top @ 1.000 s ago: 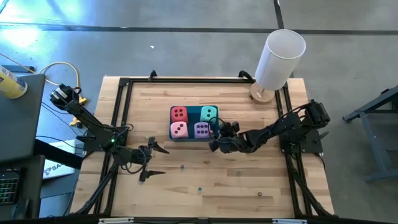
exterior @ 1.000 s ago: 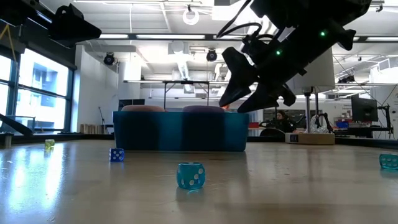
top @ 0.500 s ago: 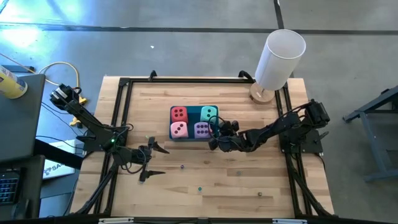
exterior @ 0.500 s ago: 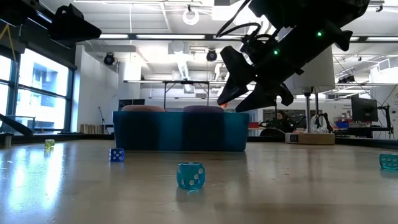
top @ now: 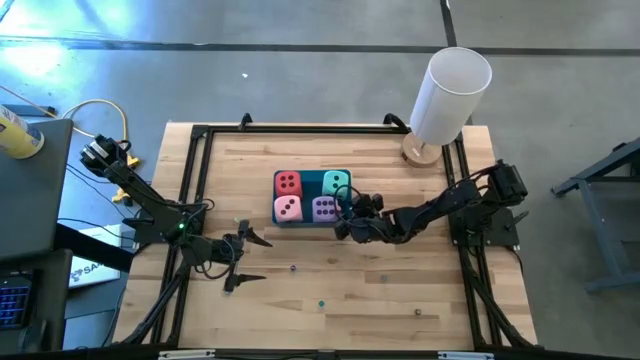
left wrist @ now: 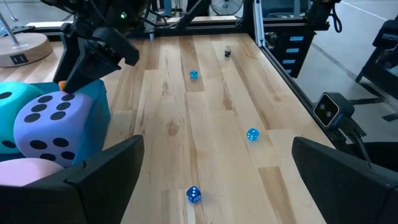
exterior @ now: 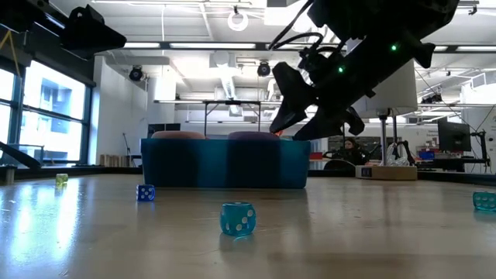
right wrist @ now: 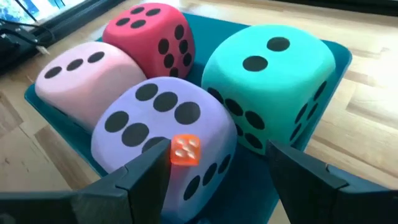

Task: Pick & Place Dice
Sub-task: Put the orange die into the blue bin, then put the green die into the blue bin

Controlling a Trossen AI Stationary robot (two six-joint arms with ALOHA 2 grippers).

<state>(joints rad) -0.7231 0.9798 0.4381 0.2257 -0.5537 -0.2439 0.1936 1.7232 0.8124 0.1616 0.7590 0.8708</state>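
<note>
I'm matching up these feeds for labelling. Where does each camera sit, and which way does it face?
High view: overhead, straight down on the table; both arms, left gripper, right gripper show.
Low view: tabletop height, level towards the blue tray; right gripper hangs above.
Left wrist view: on left arm, facing along the table; own fingers frame it.
Right wrist view: on right arm, facing into the tray; own fingers show.
Shared: both wrist views show the purple die.
</note>
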